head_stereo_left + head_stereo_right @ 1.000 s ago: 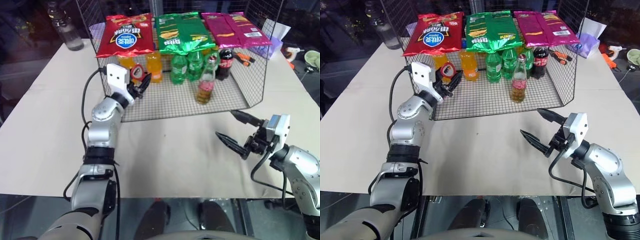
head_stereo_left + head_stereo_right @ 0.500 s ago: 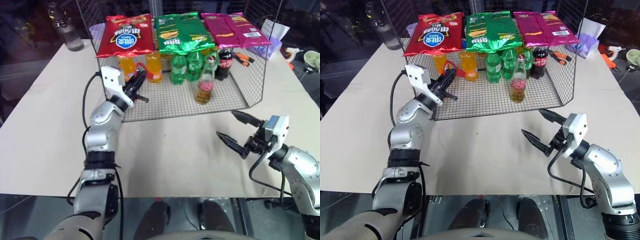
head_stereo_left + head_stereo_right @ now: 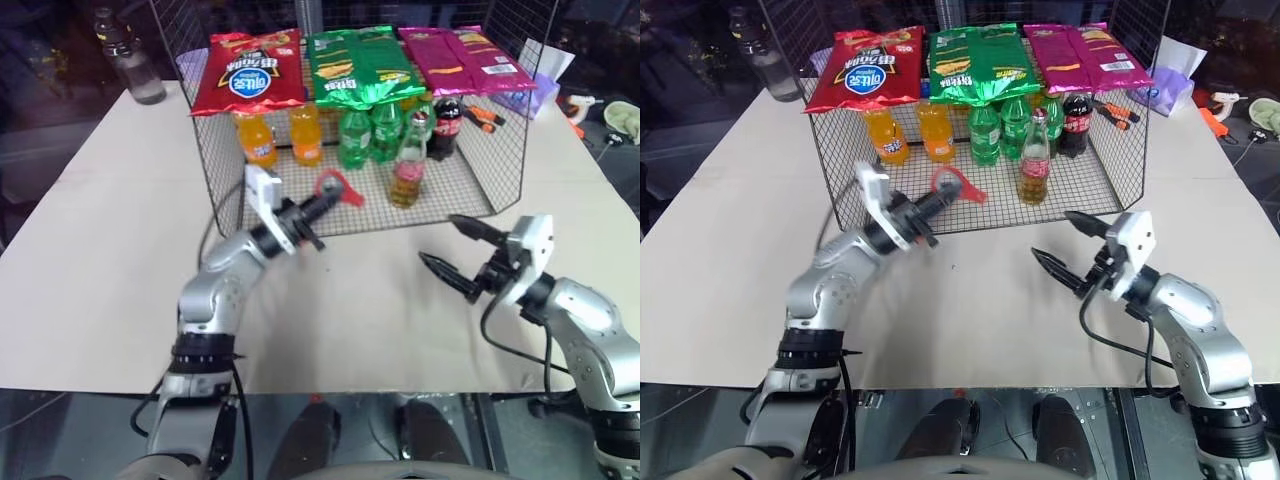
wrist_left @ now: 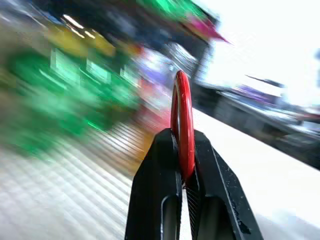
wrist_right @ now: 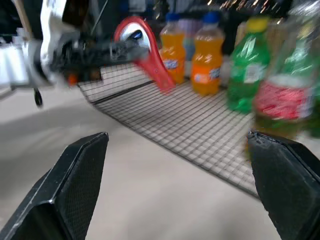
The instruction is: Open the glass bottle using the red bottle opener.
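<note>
Right gripper [image 5: 180, 185] wide open, one black finger [image 5: 70, 185] at each side of the view, nothing between them but bare worktop [image 5: 125, 200]. Beyond the fingers, wire mesh floor [image 5: 200, 135]. Left gripper [image 5: 131, 47] reaches in above the mesh edge, clamped on the red bottle opener [image 5: 147, 50]. Past it, two orange bottles [image 5: 207, 60], a green bottle [image 5: 247, 65], and the glass bottle [image 5: 287, 95] nearest one finger, blurred.
</note>
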`<state>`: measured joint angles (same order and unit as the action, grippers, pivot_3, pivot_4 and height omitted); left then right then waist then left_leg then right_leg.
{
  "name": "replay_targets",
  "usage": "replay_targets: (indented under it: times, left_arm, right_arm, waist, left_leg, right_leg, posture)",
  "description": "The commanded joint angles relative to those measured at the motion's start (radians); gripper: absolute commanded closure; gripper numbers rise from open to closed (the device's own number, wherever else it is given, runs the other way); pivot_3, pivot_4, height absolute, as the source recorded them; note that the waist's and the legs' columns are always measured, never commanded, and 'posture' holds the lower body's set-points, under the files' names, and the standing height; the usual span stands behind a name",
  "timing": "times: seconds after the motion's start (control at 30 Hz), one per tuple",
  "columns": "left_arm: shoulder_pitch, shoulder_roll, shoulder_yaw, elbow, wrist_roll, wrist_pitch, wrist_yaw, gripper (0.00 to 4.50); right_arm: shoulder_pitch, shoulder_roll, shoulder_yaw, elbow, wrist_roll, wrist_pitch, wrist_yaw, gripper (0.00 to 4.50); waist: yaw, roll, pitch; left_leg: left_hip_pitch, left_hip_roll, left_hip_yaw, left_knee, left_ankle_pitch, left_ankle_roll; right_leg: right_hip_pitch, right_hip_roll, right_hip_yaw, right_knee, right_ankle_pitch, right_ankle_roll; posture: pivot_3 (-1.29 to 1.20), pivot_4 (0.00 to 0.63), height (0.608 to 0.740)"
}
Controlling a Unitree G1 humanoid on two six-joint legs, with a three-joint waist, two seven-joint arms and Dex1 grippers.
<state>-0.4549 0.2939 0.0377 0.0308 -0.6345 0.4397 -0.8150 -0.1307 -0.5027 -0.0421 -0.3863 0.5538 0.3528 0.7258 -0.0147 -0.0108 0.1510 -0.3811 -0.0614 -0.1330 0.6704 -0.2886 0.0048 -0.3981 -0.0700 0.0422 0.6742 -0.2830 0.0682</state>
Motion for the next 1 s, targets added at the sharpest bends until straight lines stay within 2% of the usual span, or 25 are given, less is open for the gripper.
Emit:
replay_targets:
  times: [0.03,0.2,0.43,0.63,0.97,1.0]
  left_arm:
    - [0.005,0.008,-0.052,-0.039,-0.056,0.074,-0.116,4.44]
    - [-0.035,-0.016,-0.093,-0.007,-0.058,0.095,-0.195,4.44]
    - [-0.065,0.002,-0.164,0.015,-0.022,0.129,-0.306,4.44]
    - [-0.082,0.014,-0.189,0.055,0.038,0.086,-0.337,4.44]
    - [-0.073,-0.002,-0.177,0.040,0.036,0.082,-0.338,4.44]
    - [-0.073,-0.002,-0.178,0.039,0.037,0.082,-0.338,4.48]
  right_arm:
    - [-0.045,0.018,0.028,-0.051,0.068,0.124,-0.042,0.00]
    - [-0.083,-0.004,0.083,-0.058,0.116,0.279,-0.029,0.00]
    - [-0.147,0.009,0.100,-0.030,0.154,0.357,-0.015,0.00]
    - [-0.151,-0.045,0.107,-0.038,0.168,0.392,0.054,0.00]
    - [-0.136,-0.095,0.126,-0.022,0.143,0.398,0.110,0.00]
    - [-0.138,-0.093,0.127,-0.020,0.138,0.394,0.110,0.25]
  waist:
    - [0.001,0.000,0.000]
    - [0.001,0.000,0.000]
    - [-0.003,0.000,0.000]
    - [0.000,0.000,0.000]
    - [0.000,0.000,0.000]
    - [0.000,0.000,0.000]
  left_leg:
    - [0.000,0.000,0.000,0.000,0.000,0.000]
    - [0.000,0.000,0.000,0.000,0.000,0.000]
    - [0.000,0.000,0.000,0.000,0.000,0.000]
    - [0.000,0.000,0.000,0.000,0.000,0.000]
    - [0.000,0.000,0.000,0.000,0.000,0.000]
    - [0.000,0.000,0.000,0.000,0.000,0.000]
  right_leg:
    - [0.000,0.000,0.000,0.000,0.000,0.000]
    - [0.000,0.000,0.000,0.000,0.000,0.000]
    - [0.000,0.000,0.000,0.000,0.000,0.000]
    - [0.000,0.000,0.000,0.000,0.000,0.000]
    - [0.000,0.000,0.000,0.000,0.000,0.000]
    - [0.000,0.000,0.000,0.000,0.000,0.000]
  posture:
    - [0.00,0.150,0.740]
    - [0.00,0.150,0.740]
    - [0.00,0.150,0.740]
    - [0.00,0.150,0.740]
    - [0.00,0.150,0.740]
    - [0.00,0.150,0.740]
